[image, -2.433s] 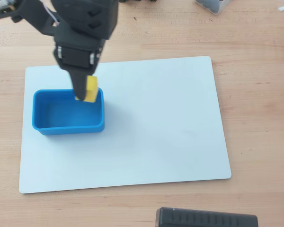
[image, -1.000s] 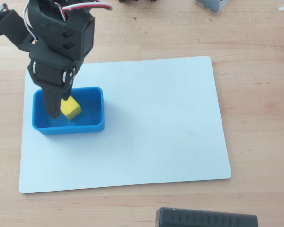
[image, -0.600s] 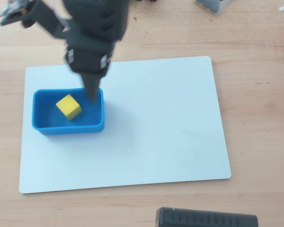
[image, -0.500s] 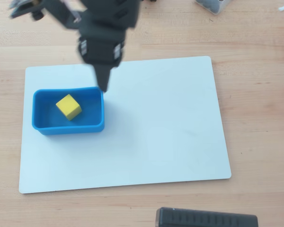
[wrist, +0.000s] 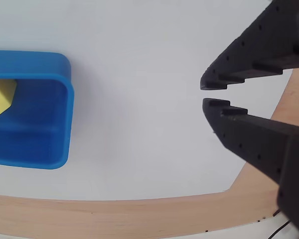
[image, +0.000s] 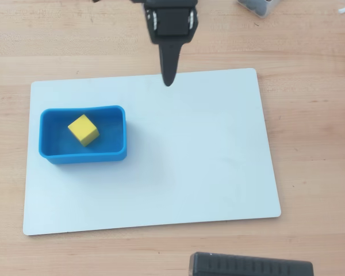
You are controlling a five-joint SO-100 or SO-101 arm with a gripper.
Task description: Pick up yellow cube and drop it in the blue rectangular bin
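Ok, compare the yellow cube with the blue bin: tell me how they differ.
The yellow cube is small and solid; the blue bin is several times bigger and hollow. The cube has sharp edges, the bin rounded corners. The cube lies turned inside the bin, which rests on the white board. Both are plain, bright colours.

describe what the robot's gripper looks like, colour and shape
The matte black plastic gripper has two long fingers tapering to blunt tips, with stepped notches on the inner edges and small round dimples on the sides. In the overhead view a boxy black housing shows white-rimmed sides.
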